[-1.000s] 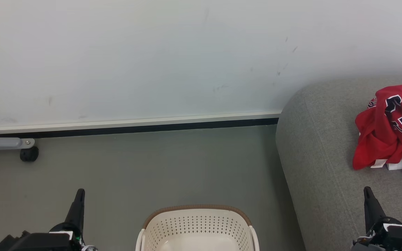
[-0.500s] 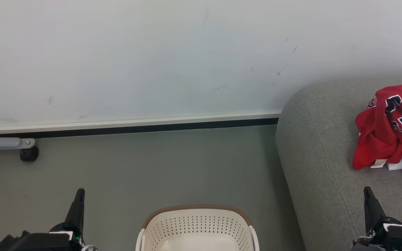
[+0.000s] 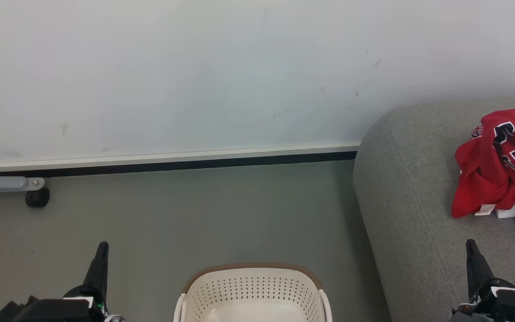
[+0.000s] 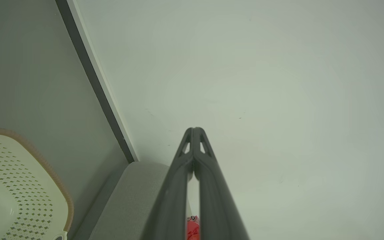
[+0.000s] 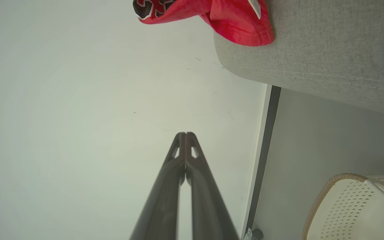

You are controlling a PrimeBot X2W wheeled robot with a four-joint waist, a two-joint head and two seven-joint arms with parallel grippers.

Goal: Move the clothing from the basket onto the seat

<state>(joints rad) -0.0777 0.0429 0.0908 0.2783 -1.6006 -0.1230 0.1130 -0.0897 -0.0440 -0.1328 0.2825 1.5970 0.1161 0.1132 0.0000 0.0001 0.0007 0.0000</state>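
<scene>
Head view: the cream-white perforated plastic basket (image 3: 253, 267) with a brown woven-look rim stands on the grey-green floor (image 3: 195, 210) and is cut off by the bottom edge. A broad stretch of floor lies between its rim and the dark skirting strip (image 3: 172, 164) under the pale wall (image 3: 195, 67). A narrower strip of floor separates the basket from the rounded edge of the large light-grey fabric sofa (image 3: 409, 201). The crumpled bright red jersey clothing (image 3: 494, 174) with black-and-white numerals lies on the seat, well apart from the basket and cut by the right edge. The left gripper (image 3: 101, 252) hangs over floor left of the basket, and the right gripper (image 3: 472, 252) over the sofa near the clothing. A grey metal leg with a black caster (image 3: 37, 197) sits far left by the skirting.

Left wrist view: the fingers meet tip to tip with nothing between, against the wall. The basket rim curves at lower left.

Right wrist view: these fingers are likewise pressed together, holding nothing. The clothing lies by the sofa's rounded edge at the top, and floor separates the sofa from the basket corner.
</scene>
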